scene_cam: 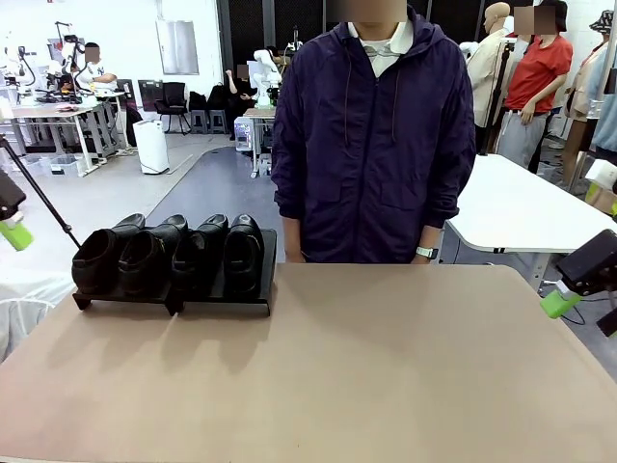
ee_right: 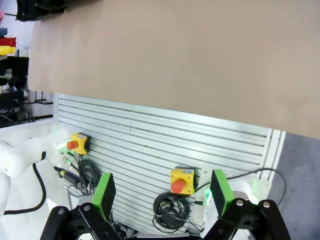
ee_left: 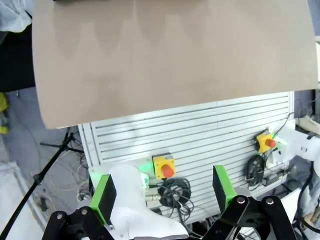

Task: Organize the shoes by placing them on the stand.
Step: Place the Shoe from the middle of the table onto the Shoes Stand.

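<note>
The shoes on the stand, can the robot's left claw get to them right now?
Probably yes. The left claw is open and empty beside the shoes on the stand, with nothing between them.

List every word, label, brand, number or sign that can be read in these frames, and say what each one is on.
None can be read.
The shoes and the stand show no print.
The yellow emergency-stop boxes carry no legible lettering.
The person's jacket is plain.
Any print on the background equipment is too small and blurred to read.
</note>
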Controlling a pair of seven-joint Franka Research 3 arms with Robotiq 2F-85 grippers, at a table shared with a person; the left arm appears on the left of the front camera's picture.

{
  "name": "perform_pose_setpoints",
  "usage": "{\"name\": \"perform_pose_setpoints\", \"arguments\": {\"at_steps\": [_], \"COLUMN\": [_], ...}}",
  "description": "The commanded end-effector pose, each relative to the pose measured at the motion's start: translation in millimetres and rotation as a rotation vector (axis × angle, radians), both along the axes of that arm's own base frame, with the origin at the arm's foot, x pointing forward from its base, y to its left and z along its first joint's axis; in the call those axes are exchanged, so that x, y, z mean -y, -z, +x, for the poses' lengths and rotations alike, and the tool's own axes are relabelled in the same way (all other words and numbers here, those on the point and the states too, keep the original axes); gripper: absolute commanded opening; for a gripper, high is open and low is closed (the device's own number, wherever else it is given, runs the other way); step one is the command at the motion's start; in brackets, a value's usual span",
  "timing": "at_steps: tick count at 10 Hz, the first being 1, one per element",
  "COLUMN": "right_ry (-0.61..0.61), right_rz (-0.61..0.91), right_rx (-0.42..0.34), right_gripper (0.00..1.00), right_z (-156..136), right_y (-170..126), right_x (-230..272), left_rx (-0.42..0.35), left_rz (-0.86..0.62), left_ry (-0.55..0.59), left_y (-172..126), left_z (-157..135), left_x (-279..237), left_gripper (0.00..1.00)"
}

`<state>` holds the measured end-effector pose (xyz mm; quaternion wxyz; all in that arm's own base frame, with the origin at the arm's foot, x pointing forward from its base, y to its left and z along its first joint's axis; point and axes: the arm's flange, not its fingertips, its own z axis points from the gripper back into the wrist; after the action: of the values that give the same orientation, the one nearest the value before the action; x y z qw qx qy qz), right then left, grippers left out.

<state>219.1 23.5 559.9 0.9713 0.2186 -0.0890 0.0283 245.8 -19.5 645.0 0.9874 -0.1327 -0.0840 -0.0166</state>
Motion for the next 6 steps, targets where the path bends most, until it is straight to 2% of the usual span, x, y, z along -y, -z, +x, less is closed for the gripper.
{"name": "perform_pose_setpoints", "arguments": {"at_steps": [1, 6], "right_ry": [-0.024, -0.024], "right_rz": [0.016, 0.016], "right_rx": [0.009, 0.009], "right_gripper": [1.00, 1.00], "right_z": [-0.3, -0.3], "right_y": [-1.6, -1.6], "right_x": [0.6, 0.6], "left_rx": [-0.009, -0.009], "left_rz": [0.004, 0.004], "left_ry": [0.016, 0.016], "left_y": [-5.5, -5.5], "left_z": [-0.1, -0.1], "left_x": [-3.2, -3.2], "left_gripper": [1.00, 1.00]}}
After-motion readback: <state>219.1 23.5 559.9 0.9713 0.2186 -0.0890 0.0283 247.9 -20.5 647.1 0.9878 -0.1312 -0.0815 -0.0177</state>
